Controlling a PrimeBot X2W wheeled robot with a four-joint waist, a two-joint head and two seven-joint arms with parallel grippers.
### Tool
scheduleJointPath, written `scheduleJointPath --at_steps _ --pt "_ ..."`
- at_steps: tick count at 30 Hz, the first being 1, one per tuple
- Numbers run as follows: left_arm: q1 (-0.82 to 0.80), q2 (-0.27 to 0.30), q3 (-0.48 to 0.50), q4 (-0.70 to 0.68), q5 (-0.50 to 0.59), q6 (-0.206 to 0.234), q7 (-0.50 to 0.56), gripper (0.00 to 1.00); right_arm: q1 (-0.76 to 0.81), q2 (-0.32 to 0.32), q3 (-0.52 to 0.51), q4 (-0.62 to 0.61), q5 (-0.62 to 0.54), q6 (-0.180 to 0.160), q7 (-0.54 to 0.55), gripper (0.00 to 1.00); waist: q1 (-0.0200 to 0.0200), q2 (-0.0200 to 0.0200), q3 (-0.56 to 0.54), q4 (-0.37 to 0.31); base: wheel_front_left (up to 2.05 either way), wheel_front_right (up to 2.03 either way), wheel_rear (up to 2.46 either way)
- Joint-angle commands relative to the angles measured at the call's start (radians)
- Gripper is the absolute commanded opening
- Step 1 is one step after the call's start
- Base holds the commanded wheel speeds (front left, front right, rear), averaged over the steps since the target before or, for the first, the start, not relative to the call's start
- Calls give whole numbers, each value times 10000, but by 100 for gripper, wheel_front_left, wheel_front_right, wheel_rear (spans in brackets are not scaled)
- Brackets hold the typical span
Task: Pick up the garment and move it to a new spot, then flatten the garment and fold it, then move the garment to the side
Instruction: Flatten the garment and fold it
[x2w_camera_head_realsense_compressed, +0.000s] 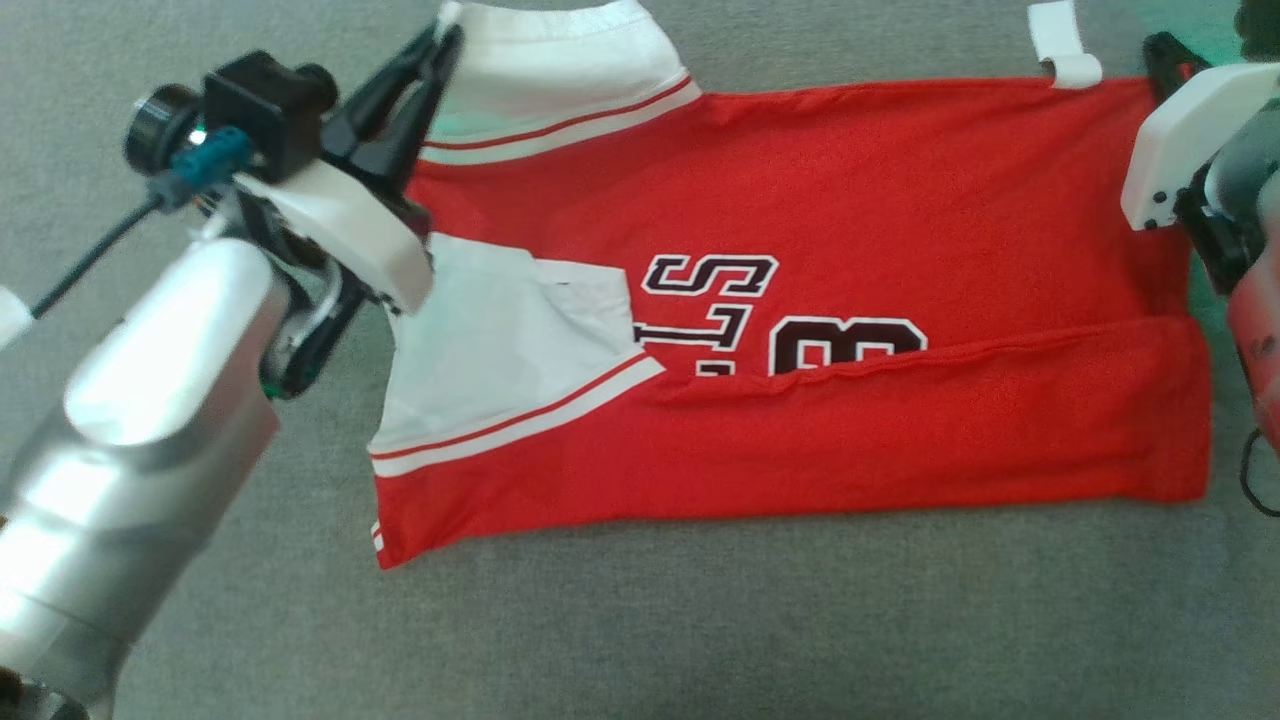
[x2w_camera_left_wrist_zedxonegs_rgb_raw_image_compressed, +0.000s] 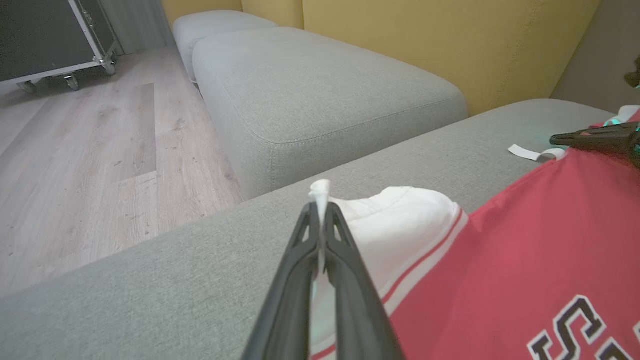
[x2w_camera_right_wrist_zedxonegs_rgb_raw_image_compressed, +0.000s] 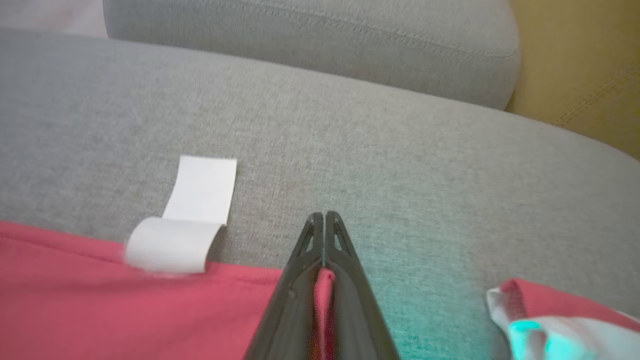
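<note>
A red jersey (x2w_camera_head_realsense_compressed: 850, 200) with white sleeves and dark lettering is seen from the head camera, spread flat across a grey cushion (x2w_camera_head_realsense_compressed: 700, 630). Its near long edge is folded up over the lower part of the lettering. The left gripper (x2w_camera_head_realsense_compressed: 445, 45) is placed at the jersey's far left corner, where its two dark fingers are pressed together on the edge of the far white sleeve (x2w_camera_head_realsense_compressed: 560, 70). From the left wrist camera, the left gripper (x2w_camera_left_wrist_zedxonegs_rgb_raw_image_compressed: 320, 210) is seen with a small tuft of white cloth pinched between its tips, and the sleeve and red body are spread to the right of the fingers. The right gripper (x2w_camera_head_realsense_compressed: 1160, 55) is set at the jersey's far right corner, just beside a curled white label (x2w_camera_head_realsense_compressed: 1065, 45) on the same far edge. From the right wrist camera, the right gripper (x2w_camera_right_wrist_zedxonegs_rgb_raw_image_compressed: 325, 220) is seen with its tips closed and a fold of the red hem caught between the fingers, the label (x2w_camera_right_wrist_zedxonegs_rgb_raw_image_compressed: 190, 215) lying just to their left. Beyond the jersey, a second grey cushion (x2w_camera_left_wrist_zedxonegs_rgb_raw_image_compressed: 320, 90), a yellow backrest (x2w_camera_left_wrist_zedxonegs_rgb_raw_image_compressed: 450, 40) and a wooden floor (x2w_camera_left_wrist_zedxonegs_rgb_raw_image_compressed: 100, 150) are shown
</note>
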Motion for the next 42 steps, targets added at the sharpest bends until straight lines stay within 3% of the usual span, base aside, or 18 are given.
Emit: scheduleJointPath --at_steps 1,14,19,29,35,42 --pt "-621 462 552 40 19 75 -130 0 -233 30 125 -158 276 -9 -412 0 -2 0 -83 -141 0 0 0" --pt "-2263 500 1042 2044 285 12 -1064 0 -1479 479 27 -334 1333 -9 -2348 0 -2 0 75 -624 0 0 0" --pt "-3199 186 1096 3430 550 -119 -1942 0 -1956 705 -25 -65 1554 -9 -2924 0 -2 0 159 -676 0 0 0" --pt "-2865 -233 429 4646 567 -616 -2347 0 -1299 751 573 398 2170 -9 -2894 0 -2 0 -354 -475 0 0 0" --pt "-1926 58 -495 4073 48 -687 -1991 0 -262 421 1481 196 2835 -9 -2108 0 -2 0 -997 -338 0 0 0" --pt "-687 1397 -1909 2168 -936 -692 -1000 0 895 -338 2687 -480 3793 -9 -1013 0 -2 0 -1625 -298 0 0 0"
